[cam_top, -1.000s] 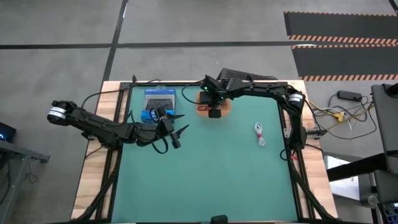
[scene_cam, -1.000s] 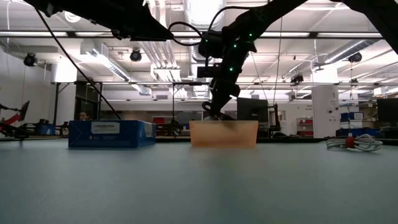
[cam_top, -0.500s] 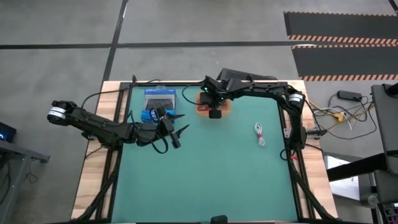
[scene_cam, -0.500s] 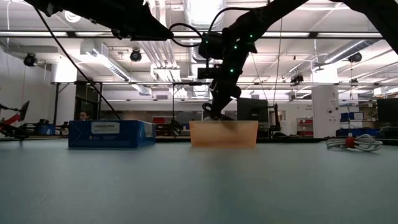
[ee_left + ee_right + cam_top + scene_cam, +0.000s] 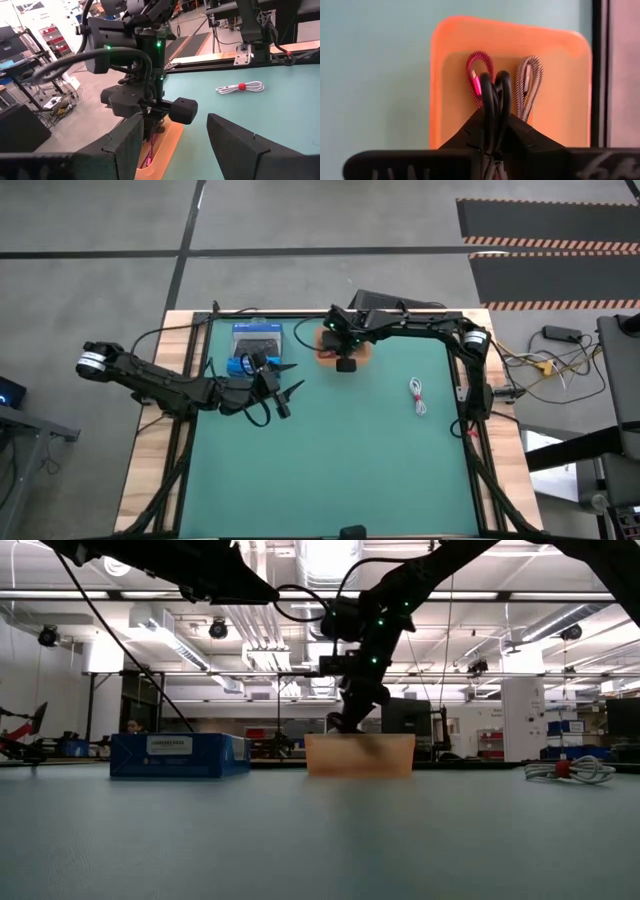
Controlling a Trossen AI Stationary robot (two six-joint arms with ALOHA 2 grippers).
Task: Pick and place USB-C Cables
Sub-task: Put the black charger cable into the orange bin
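High view, step: the right gripper (image 5: 336,350) is over the orange tray (image 5: 360,350) near the far edge of the table (image 5: 350,470), a little right of the middle of that edge; I judge that it is placing a cable.
High view, waiting arm: the left gripper (image 5: 287,380) hangs with its fingers spread wide, just beside the blue box (image 5: 257,338) near the far left corner.
High view, room: the white cable (image 5: 418,396) lies alone toward the right edge, well apart from the tray, with open mat all around it.
Low view, height: the right gripper (image 5: 345,723) is just above the rim of the orange tray (image 5: 360,754); the white cable (image 5: 568,770) is flat on the mat at the right.
Left wrist view, tray: a pink cable (image 5: 150,159) shows inside the tray under the right arm; the white cable (image 5: 240,87) is farther off.
Right wrist view, grip: the fingers are closed tight on the black cable (image 5: 496,107); the red-pink cable (image 5: 477,75) and the grey cable (image 5: 527,77) already lie side by side in the tray.
Next move, judged: lower a little, release the black cable between those two and clear of the tray walls, then rise and go for the white cable.
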